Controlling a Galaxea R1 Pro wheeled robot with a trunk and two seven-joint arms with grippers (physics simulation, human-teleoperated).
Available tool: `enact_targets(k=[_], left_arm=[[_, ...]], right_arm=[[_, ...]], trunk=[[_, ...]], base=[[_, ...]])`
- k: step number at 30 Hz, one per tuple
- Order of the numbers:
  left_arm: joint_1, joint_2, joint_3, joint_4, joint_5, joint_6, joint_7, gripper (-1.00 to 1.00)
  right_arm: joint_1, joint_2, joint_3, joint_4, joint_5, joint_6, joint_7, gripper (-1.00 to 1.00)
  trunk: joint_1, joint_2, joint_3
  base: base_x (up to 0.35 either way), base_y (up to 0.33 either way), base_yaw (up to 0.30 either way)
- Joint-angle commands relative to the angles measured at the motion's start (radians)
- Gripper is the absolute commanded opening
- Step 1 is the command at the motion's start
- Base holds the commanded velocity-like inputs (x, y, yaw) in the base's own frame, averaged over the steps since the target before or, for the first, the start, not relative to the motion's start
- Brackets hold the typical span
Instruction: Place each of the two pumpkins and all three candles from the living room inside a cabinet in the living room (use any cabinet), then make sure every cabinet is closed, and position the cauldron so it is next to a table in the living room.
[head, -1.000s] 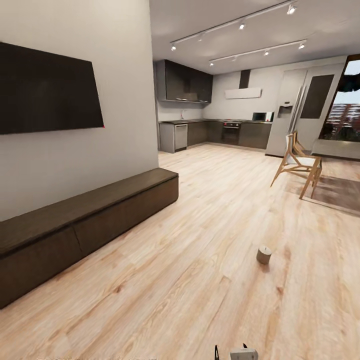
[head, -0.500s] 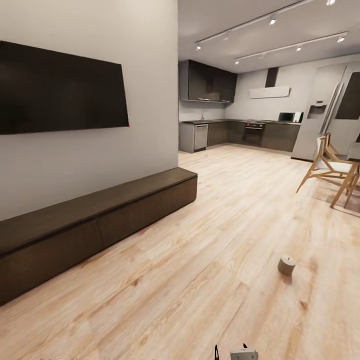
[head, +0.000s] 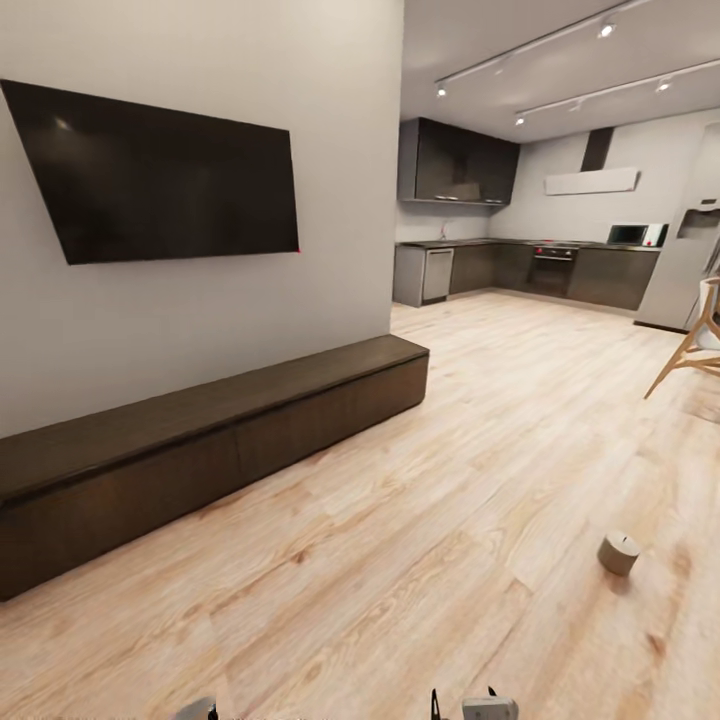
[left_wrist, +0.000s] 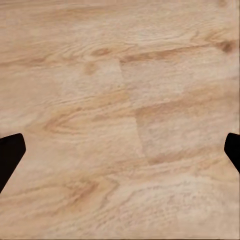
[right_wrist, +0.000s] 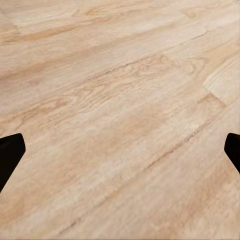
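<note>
At the very bottom edge of the head view, small parts of the robot show above the wood floor (head: 430, 560). In the left wrist view, the left gripper (left_wrist: 120, 150) has its 2 dark fingertips (left_wrist: 10, 152) far apart at both sides of the picture, so it is wide open and holds nothing; under it there is just the pale planks. The right gripper (right_wrist: 120, 150) is the same in the right wrist view: the fingertips (right_wrist: 10, 152) stand wide apart, with nothing between them, above the floor.

A little further, on the robot's right side, 1 candle (head: 619, 552) stands upright on the floor. It is a short beige cylinder with a small dark wick on top, and it is well apart from the furniture.

On the robot's left, the cabinet (head: 215, 450) runs along the wall. It is long, low and dark brown, and its flat fronts are all shut. Its top is bare. Above it a black TV (head: 170, 180) hangs on the white wall (head: 340, 290).

Far behind, past the corner of the wall, there is the kitchen (head: 530, 265) with dark grey cabinets, an oven and a range hood. At the right edge, the legs of a wooden chair (head: 690, 345) are partly visible.
</note>
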Motion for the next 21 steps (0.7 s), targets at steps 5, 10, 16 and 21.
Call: enact_targets(k=[5,10,16,21], left_arm=[[0.017,0.123,-0.004,-0.376,0.016,0.319,0.012,1.00],[0.127,0.197,-0.002,-0.651,0.084,0.459,0.040,1.00],[0.169,0.236,0.001,-0.592,0.104,0.478,0.069,1.00],[0.171,0.231,-0.006,-0.565,0.101,0.479,0.070,1.00]], right_arm=[[-0.001,-0.003,0.008,0.001,-0.008,-0.012,-0.003,1.00],[-0.001,-0.004,0.006,0.003,-0.014,-0.039,-0.006,1.00],[-0.001,-0.005,0.007,0.002,-0.009,-0.045,-0.004,1.00],[-0.001,-0.004,0.008,0.002,-0.009,-0.046,-0.004,1.00]], trunk=[[0.000,0.000,-0.001],[0.000,0.000,-0.002],[0.000,0.000,-0.002],[0.000,0.000,-0.002]], base=[[0.000,0.000,0.025],[0.000,0.000,0.002],[0.000,0.000,0.000],[0.015,-0.150,0.037]])
